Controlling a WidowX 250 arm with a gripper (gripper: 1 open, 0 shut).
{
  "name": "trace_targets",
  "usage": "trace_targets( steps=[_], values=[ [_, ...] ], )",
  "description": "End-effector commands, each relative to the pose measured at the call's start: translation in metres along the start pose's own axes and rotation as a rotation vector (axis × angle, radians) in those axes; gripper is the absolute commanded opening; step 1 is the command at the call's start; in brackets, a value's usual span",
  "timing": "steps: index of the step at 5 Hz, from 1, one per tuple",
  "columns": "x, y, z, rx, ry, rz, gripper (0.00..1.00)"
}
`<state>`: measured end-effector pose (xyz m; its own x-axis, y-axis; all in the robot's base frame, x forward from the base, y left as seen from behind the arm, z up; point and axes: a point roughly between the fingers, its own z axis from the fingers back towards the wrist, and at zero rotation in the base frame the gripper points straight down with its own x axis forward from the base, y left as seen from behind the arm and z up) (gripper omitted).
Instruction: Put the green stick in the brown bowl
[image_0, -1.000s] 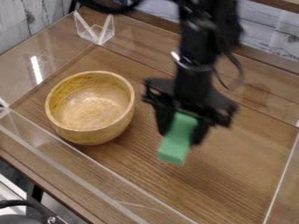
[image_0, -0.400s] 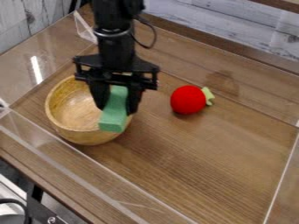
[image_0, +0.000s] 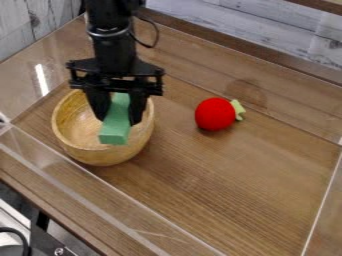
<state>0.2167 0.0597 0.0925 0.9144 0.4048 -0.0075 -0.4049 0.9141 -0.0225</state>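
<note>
My gripper (image_0: 116, 100) hangs straight down over the brown bowl (image_0: 76, 145), shut on the upper end of the green stick (image_0: 118, 124). The stick hangs almost upright, tilted slightly, with its lower end inside the bowl's opening toward the near part of the rim. Whether that end touches the bowl's floor I cannot tell. The black fingers (image_0: 140, 102) flank the stick on both sides. The bowl is a light tan wooden one with thick walls, sitting at the left of the table.
A red round fruit (image_0: 217, 113) lies on the wooden table to the right of the bowl. Clear plastic walls (image_0: 160, 222) enclose the work area at the front and left.
The arm has carried the green stick leftward from the open table to above the bowl. That shift uncovered the red fruit. The grip on the stick is unchanged.
</note>
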Motion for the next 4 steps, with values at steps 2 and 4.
trace_targets(
  steps=[2, 4],
  values=[
    [0.016, -0.004, 0.012, -0.010, -0.034, 0.101, 0.00],
    [0.029, -0.006, 0.020, -0.014, -0.022, 0.014, 0.00]
  ],
)
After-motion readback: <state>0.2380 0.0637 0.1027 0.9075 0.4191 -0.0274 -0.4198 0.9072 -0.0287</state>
